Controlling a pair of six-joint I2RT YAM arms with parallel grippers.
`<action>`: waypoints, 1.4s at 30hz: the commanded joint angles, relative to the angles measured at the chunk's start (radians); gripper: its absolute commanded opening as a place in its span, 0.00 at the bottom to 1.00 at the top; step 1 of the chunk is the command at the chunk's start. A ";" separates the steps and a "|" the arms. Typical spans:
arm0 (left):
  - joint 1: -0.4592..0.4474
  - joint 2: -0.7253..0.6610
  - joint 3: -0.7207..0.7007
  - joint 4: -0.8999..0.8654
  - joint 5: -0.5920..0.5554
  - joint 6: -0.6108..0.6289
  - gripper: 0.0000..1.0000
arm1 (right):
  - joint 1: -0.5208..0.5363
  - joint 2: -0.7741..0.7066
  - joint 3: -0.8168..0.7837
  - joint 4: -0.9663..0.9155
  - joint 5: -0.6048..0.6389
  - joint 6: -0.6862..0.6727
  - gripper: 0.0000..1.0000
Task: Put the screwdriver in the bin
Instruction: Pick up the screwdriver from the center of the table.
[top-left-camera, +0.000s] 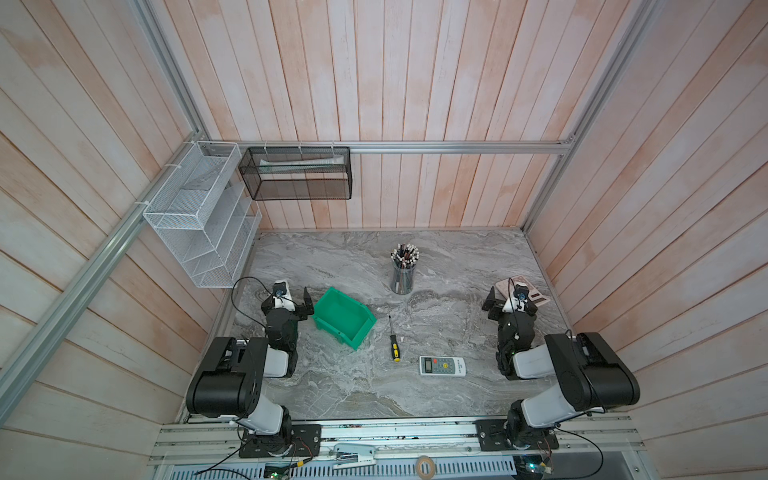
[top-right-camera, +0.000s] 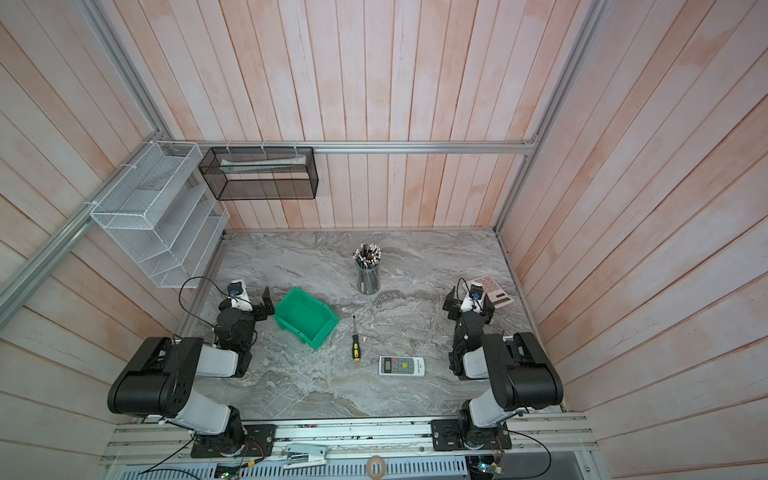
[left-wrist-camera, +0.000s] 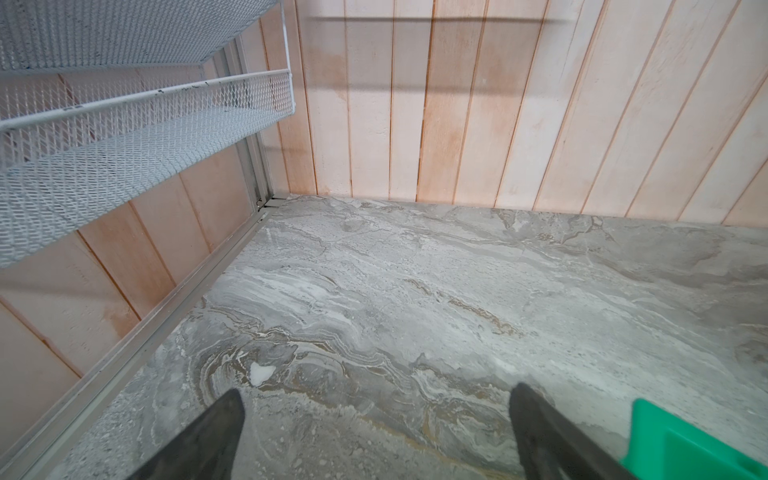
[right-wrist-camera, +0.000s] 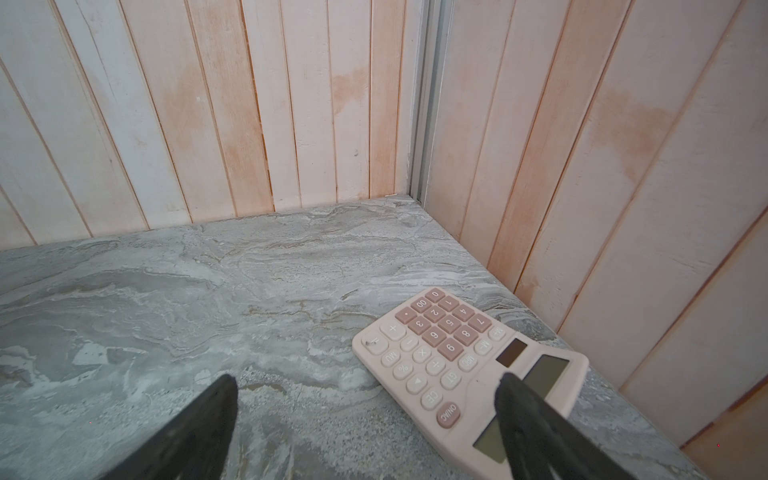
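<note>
The screwdriver (top-left-camera: 393, 341) lies flat on the counter (top-left-camera: 436, 266), just beside the green bin (top-left-camera: 344, 316) and near a white remote (top-left-camera: 441, 365), its shaft pointing at the back wall. The left end effector (left-wrist-camera: 376, 399) waits next to the bin and the right end effector (right-wrist-camera: 365, 386) over a pink calculator (right-wrist-camera: 465, 365), both with jaws apart and empty. The pick-up looks not yet begun. Next, an arm must reach in, straddle the handle and close.

Both top views look steeply down from high above my bases, sharing the whole table (top-left-camera: 332, 386). My left wrist camera sits low, facing the far left corner; my right wrist camera faces the far right corner, calculator (right-wrist-camera: 457, 365) close.
</note>
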 joint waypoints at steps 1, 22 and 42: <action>0.001 -0.067 -0.045 0.047 -0.041 -0.026 1.00 | 0.018 -0.019 0.015 -0.029 0.030 0.008 0.98; -0.224 -0.735 0.317 -1.354 0.160 -0.490 1.00 | 0.089 -0.468 0.256 -0.949 0.044 0.429 0.98; -0.307 -0.762 0.291 -1.469 0.344 -0.549 1.00 | 0.720 -0.223 0.510 -1.392 -0.043 0.471 0.97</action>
